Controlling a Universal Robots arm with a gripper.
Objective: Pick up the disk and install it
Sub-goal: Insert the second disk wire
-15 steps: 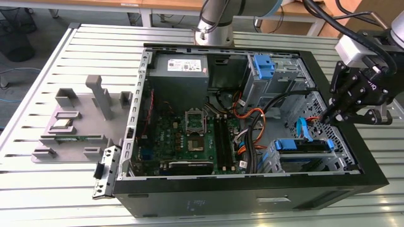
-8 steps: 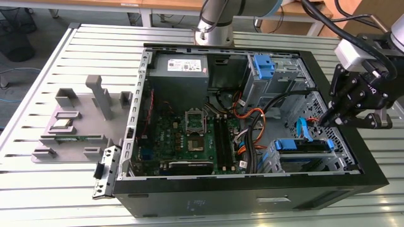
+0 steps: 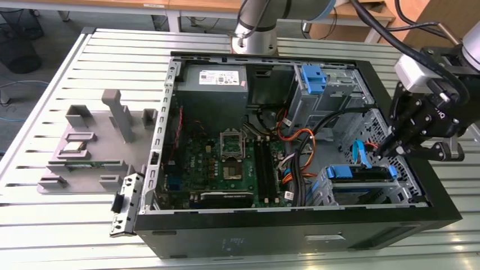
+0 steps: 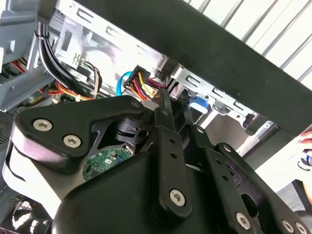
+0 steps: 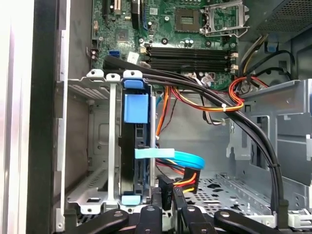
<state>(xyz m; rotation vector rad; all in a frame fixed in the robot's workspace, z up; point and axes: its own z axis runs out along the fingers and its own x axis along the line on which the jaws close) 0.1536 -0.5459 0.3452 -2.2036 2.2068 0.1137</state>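
The disk (image 3: 360,188), a drive in a blue carrier, sits in the drive cage at the corner of the open computer case on the exterior view's right. In the first wrist view the disk (image 5: 138,161) stands edge-on in its metal bay, with the blue bracket tab above it. My gripper (image 3: 384,149) reaches down into the case just beside that bay. Its fingers (image 5: 157,207) stand close together on a black power connector (image 5: 166,186) with red and yellow wires, right next to the disk's rear edge. A light blue data cable (image 5: 178,157) runs to the same spot. The second wrist view shows the gripper (image 4: 173,105) by the wired connector (image 4: 141,80).
The case holds a motherboard (image 3: 225,163), a grey power-supply box (image 3: 213,79) and a second blue carrier (image 3: 313,79) in the upper cage. A thick black cable bundle (image 5: 243,126) arcs across beside the bay. A grey fixture (image 3: 90,140) stands on the slatted table at the exterior view's left.
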